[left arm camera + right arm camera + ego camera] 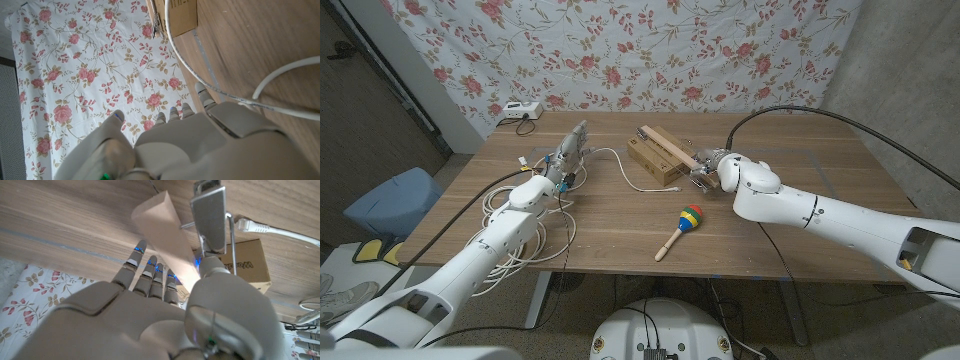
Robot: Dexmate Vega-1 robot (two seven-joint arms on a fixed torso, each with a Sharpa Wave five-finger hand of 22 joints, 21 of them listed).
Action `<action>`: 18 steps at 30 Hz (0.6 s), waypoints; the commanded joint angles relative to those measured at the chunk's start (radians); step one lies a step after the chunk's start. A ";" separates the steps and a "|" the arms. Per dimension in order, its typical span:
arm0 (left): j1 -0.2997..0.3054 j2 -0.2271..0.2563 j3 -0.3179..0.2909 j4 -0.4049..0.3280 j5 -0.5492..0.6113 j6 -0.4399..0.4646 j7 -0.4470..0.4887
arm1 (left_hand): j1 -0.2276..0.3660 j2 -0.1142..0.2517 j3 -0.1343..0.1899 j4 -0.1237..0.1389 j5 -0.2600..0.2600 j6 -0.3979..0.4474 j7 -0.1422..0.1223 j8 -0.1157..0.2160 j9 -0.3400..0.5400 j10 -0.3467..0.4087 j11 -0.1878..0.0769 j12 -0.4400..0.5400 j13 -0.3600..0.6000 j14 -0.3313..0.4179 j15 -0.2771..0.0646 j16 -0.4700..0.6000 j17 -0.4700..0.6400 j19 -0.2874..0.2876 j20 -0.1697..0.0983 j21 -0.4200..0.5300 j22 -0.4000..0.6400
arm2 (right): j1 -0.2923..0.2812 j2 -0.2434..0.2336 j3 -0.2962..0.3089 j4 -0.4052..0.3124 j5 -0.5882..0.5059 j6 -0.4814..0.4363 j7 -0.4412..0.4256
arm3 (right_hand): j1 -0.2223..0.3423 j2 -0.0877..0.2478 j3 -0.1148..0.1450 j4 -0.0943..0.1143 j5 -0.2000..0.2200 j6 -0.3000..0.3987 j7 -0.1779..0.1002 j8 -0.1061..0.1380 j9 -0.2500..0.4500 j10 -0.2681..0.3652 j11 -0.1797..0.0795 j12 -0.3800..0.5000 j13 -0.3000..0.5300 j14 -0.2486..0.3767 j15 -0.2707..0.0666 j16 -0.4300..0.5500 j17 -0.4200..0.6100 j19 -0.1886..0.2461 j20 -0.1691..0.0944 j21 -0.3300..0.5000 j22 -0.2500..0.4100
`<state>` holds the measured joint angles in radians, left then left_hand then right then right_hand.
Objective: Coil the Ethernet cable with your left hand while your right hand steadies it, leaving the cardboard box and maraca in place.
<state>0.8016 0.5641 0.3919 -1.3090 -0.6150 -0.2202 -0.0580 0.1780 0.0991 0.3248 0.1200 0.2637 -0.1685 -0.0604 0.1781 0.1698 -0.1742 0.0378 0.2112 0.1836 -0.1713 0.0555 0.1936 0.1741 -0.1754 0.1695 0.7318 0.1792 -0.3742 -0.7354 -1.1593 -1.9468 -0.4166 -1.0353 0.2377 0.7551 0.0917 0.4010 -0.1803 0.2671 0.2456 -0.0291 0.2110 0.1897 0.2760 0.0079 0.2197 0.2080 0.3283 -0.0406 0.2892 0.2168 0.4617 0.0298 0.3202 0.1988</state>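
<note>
Ethernet cable point(605, 153), white, lies on the wooden surface point(760, 215) to the left of the cardboard box point(655, 157): its free end with the plug lies just in front of the box's left corner, one run arcs away from the box toward the left hand point(566, 160), and a loose bundle hangs over the surface's front edge, well apart from the box. The left hand stands over the cable run with its fingers point(200, 92) reaching forward; they do not pinch the cable, though in the left wrist view the cable passes close across the back of the hand. The right hand point(708, 166) is at the box's right end, fingers point(150, 272) side by side and extended; a narrow wooden strip point(165, 235) lies against them, but whether it is gripped cannot be told. The maraca point(682, 227) lies in front of the box, apart from it.

Step in hand, as judged: securing the cable before winding. Done well, the right hand leaves the box and pins the plug end, while the left draws even loops away from the box, keeping slack clear of the maraca.

Legible writing: the box face carries partial print beginning "Wo"; the rest is hidden.
</note>
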 commanded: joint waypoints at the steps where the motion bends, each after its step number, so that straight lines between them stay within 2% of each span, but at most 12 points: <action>1: -0.008 -0.003 0.001 0.018 -0.003 -0.003 -0.010 | -0.008 -0.001 -0.004 0.001 0.009 -0.047 0.004 0.004 0.003 -0.025 0.006 -0.002 0.005 -0.035 0.009 -0.001 0.006 -0.088 0.009 -0.005 0.002 | 0.034 0.058 -0.074 0.061 -0.104 -0.060 -0.010 | 0.122 0.077 0.030 0.008 -0.013 0.059 -0.026 0.016 0.002 0.093 -0.037 0.030 0.011 0.106 -0.145 0.075 0.045 0.047 -0.045 0.037 0.014; 3: -0.008 -0.002 0.001 0.017 -0.004 -0.001 -0.011 | -0.008 -0.001 -0.004 0.001 0.009 -0.047 0.004 0.004 0.003 -0.025 0.006 -0.002 0.005 -0.035 0.009 -0.001 0.006 -0.088 0.009 -0.005 0.002 | 0.030 0.062 -0.077 0.067 -0.117 -0.061 -0.026 | 0.209 0.107 0.043 0.022 -0.054 0.128 -0.047 0.027 0.003 0.180 -0.047 0.056 0.028 0.222 -0.180 0.182 0.124 0.070 -0.065 0.080 0.032; 7: -0.010 0.000 0.003 0.013 -0.002 0.004 -0.010 | -0.009 -0.001 -0.005 0.001 0.010 -0.047 0.005 0.004 0.003 -0.025 0.006 -0.002 0.005 -0.034 0.010 -0.001 0.006 -0.088 0.009 -0.007 0.002 | 0.018 0.063 -0.070 0.076 -0.127 -0.048 -0.045 | 0.345 0.112 0.076 0.032 -0.082 0.264 -0.067 0.045 0.006 0.316 -0.073 0.117 0.061 0.376 -0.191 0.320 0.259 0.105 -0.081 0.171 0.066; 8: -0.011 0.001 0.003 0.012 -0.001 0.006 -0.010 | -0.009 -0.001 -0.005 0.001 0.010 -0.047 0.005 0.003 0.003 -0.024 0.006 -0.001 0.005 -0.034 0.009 -0.001 0.006 -0.088 0.009 -0.007 0.002 | 0.013 0.062 -0.063 0.077 -0.123 -0.040 -0.049 | 0.350 0.114 0.078 0.049 -0.085 0.307 -0.063 0.053 0.007 0.360 -0.069 0.138 0.069 0.406 -0.187 0.338 0.280 0.106 -0.082 0.190 0.072; 9: -0.012 0.002 0.004 0.010 0.000 0.010 -0.010 | -0.009 -0.001 -0.005 0.001 0.010 -0.047 0.004 0.004 0.003 -0.024 0.006 -0.001 0.005 -0.034 0.009 -0.001 0.006 -0.088 0.009 -0.007 0.003 | 0.006 0.060 -0.053 0.077 -0.118 -0.030 -0.055 | 0.349 0.114 0.079 0.069 -0.087 0.356 -0.064 0.063 0.008 0.415 -0.074 0.165 0.079 0.451 -0.187 0.360 0.301 0.113 -0.084 0.211 0.079; 10: -0.013 0.004 0.005 0.008 0.000 0.014 -0.011 | -0.009 -0.001 -0.005 0.001 0.010 -0.047 0.004 0.003 0.003 -0.024 0.005 -0.001 0.005 -0.034 0.010 -0.001 0.006 -0.088 0.009 -0.008 0.003 | -0.002 0.058 -0.041 0.076 -0.112 -0.021 -0.062 | 0.335 0.111 0.072 0.099 -0.089 0.408 -0.059 0.068 0.008 0.464 -0.073 0.191 0.091 0.502 -0.180 0.386 0.328 0.120 -0.082 0.238 0.086; 12: -0.015 0.007 0.007 0.003 0.003 0.022 -0.009 | -0.009 0.000 -0.005 0.000 0.010 -0.047 0.004 0.004 0.003 -0.019 0.007 0.000 0.005 -0.031 0.010 0.000 0.006 -0.086 0.009 -0.008 0.003 | -0.027 0.050 -0.008 0.071 -0.094 0.008 -0.084 | 0.305 0.107 0.054 0.135 -0.088 0.471 -0.044 0.068 0.007 0.547 -0.052 0.235 0.109 0.563 -0.177 0.424 0.370 0.122 -0.079 0.273 0.095; 13: -0.016 0.011 0.009 -0.003 0.006 0.030 -0.006 | -0.009 0.000 -0.005 0.000 0.011 -0.046 0.004 0.004 0.003 -0.018 0.008 0.001 0.005 -0.029 0.011 0.001 0.006 -0.084 0.009 -0.008 0.003 | -0.040 0.048 0.006 0.069 -0.090 0.019 -0.100 | 0.286 0.106 0.043 0.155 -0.086 0.515 -0.026 0.069 0.007 0.582 -0.058 0.257 0.122 0.601 -0.174 0.452 0.400 0.124 -0.080 0.293 0.100; 15: -0.019 0.016 0.012 -0.012 0.013 0.045 0.002 | -0.007 0.003 -0.004 -0.002 0.011 -0.044 0.004 0.005 0.003 -0.005 0.010 0.005 0.005 -0.020 0.013 0.003 0.005 -0.075 0.008 -0.008 0.003 | -0.070 0.041 0.039 0.065 -0.079 0.050 -0.137 | 0.259 0.106 0.031 0.183 -0.084 0.535 -0.023 0.063 0.007 0.616 -0.049 0.277 0.132 0.619 -0.167 0.467 0.422 0.124 -0.079 0.309 0.104; 16: -0.021 0.019 0.014 -0.016 0.015 0.051 0.004 | -0.005 0.004 -0.002 -0.003 0.012 -0.036 0.004 0.008 0.003 0.004 0.011 0.008 0.005 -0.013 0.013 0.005 0.005 -0.066 0.008 -0.007 0.003 | -0.086 0.039 0.058 0.063 -0.071 0.065 -0.155 | 0.227 0.107 0.018 0.215 -0.079 0.551 -0.018 0.053 0.008 0.658 -0.043 0.303 0.148 0.635 -0.166 0.489 0.453 0.120 -0.087 0.327 0.109; 17: -0.023 0.020 0.016 -0.017 0.017 0.054 0.004 | -0.003 0.005 -0.002 -0.005 0.012 -0.033 0.005 0.008 0.003 0.009 0.010 0.010 0.005 -0.008 0.013 0.006 0.004 -0.063 0.008 -0.006 0.002 | -0.101 0.037 0.075 0.061 -0.065 0.079 -0.174 | 0.212 0.104 0.011 0.230 -0.073 0.562 -0.015 0.043 0.009 0.683 -0.035 0.324 0.164 0.648 -0.167 0.513 0.485 0.120 -0.090 0.344 0.114; 18: -0.026 0.022 0.018 -0.023 0.020 0.065 0.007 | -0.002 0.005 -0.001 -0.006 0.012 -0.032 0.005 0.009 0.003 0.011 0.009 0.010 0.005 -0.005 0.014 0.007 0.004 -0.061 0.009 -0.006 0.002 | -0.129 0.031 0.103 0.057 -0.057 0.104 -0.214 | 0.202 0.105 0.006 0.239 -0.070 0.563 -0.015 0.036 0.011 0.702 -0.041 0.339 0.175 0.656 -0.168 0.529 0.507 0.115 -0.093 0.351 0.118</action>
<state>0.7899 0.5691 0.3962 -1.3026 -0.6142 -0.2066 -0.0662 0.1780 0.0991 0.3247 0.1198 0.2702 -0.1684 -0.0604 0.1781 0.1698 -0.1688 0.0431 0.2149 0.1836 -0.1726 0.0652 0.1936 0.1741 -0.1754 0.1695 0.7240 0.1792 -0.3866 -0.6880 -1.1831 -1.8862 -0.5088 -1.0451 0.1738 1.0504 0.1552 0.3794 -0.0115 0.1855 0.6782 -0.0781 0.2613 0.1947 0.9205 -0.0379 0.5202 0.3555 0.9478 -0.1162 0.7783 0.6704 0.5771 -0.0534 0.6455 0.3061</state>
